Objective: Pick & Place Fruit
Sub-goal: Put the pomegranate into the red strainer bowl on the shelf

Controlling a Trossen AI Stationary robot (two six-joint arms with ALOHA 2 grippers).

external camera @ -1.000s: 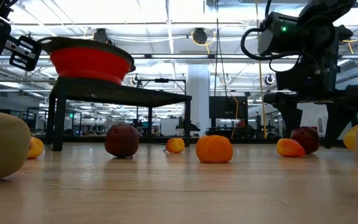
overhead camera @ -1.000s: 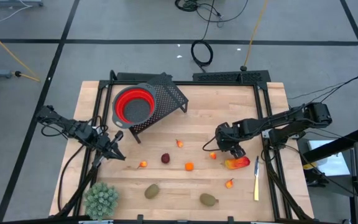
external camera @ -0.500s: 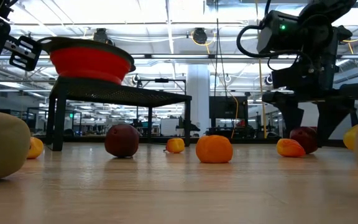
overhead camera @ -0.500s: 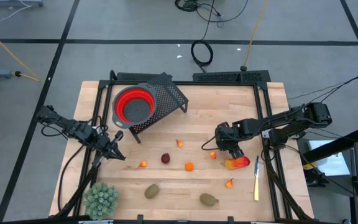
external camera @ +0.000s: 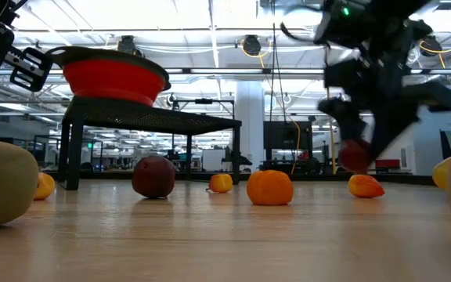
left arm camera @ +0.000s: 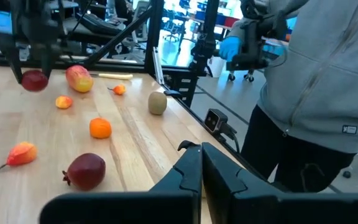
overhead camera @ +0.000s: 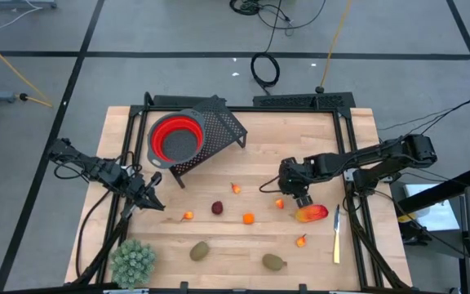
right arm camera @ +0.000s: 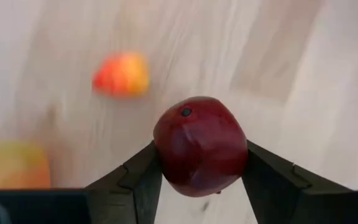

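My right gripper (overhead camera: 297, 193) hangs over the table's right half, shut on a dark red ball (right arm camera: 201, 146), which also shows in the low view (external camera: 355, 154). My left gripper (overhead camera: 151, 201) waits shut near the left edge, touching nothing. On the wood lie another dark red ball (overhead camera: 217, 208), an orange ball (overhead camera: 248, 218), small orange-red bits (overhead camera: 280, 204) (overhead camera: 188, 216) (overhead camera: 235, 188) (overhead camera: 302, 240), the longer red-orange-yellow piece (overhead camera: 311, 214) and two brownish-green ovals (overhead camera: 199, 251) (overhead camera: 273, 261). My right gripper pinches the dark red ball between its two fingers (right arm camera: 138, 180), one on each of the ball's sides (right arm camera: 238, 155). The fingers come from above, pointing down. The ball is lifted clear of the table, a little above the wood (external camera: 355, 154).
A red colander (overhead camera: 175, 137) sits on a black mesh stand (overhead camera: 219, 126) at the far left. A pale green spiky plant (overhead camera: 132, 261) stands at the near left corner. A knife (overhead camera: 336, 234) lies by the right edge. A person in a grey hoodie (left arm camera: 316, 81) stands beside the table.
My right gripper has risen from the table and shifted slightly toward the table's left, carrying the dark red ball. The ball rested on the wood before and is now lifted clear.
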